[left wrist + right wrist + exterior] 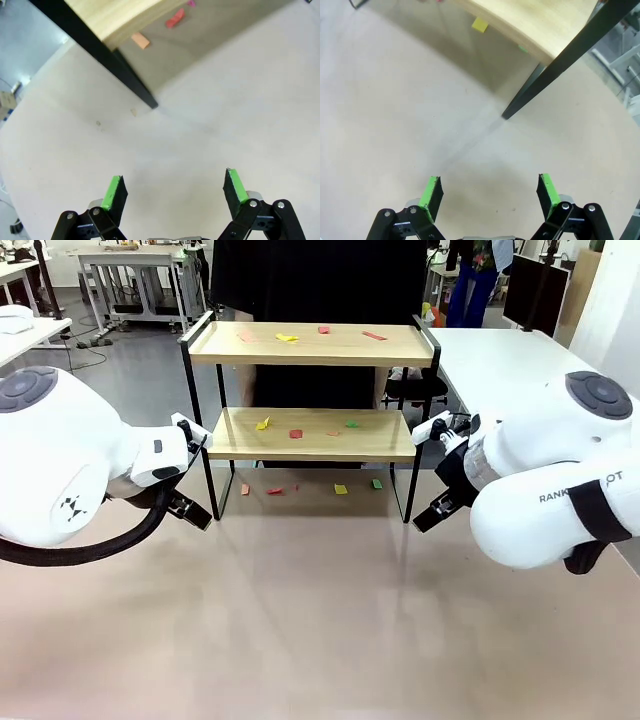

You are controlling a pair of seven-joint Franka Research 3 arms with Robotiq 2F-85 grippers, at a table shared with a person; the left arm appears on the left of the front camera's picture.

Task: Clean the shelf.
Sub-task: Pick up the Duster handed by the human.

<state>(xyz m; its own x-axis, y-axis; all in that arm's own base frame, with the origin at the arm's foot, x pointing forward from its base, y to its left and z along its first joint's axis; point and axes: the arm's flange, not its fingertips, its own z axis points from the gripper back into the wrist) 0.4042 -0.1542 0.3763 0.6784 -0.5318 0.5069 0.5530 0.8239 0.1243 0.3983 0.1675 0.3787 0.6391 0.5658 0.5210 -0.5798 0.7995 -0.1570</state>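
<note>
Front: the shelf (330,348) stands mid-scene on a beige tabletop (320,620). Coloured scraps (287,337) lie on both boards and beneath it. A person (310,280) in black is behind it, with white tables (490,360) around. The left claw (192,510) and right claw (437,512) hang low on either side, clear of it. The right arm (560,490) reads "RANK…OT", part hidden.

Left wrist: jaws wide and empty over bare tabletop, near a shelf leg (127,80).

Right wrist: likewise released, holding nothing.

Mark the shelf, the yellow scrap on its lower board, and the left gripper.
shelf (310,358): front view, top board's front edge.
yellow scrap (263,424): front view, its middle.
left gripper (173,179): left wrist view, between fingertips.
</note>
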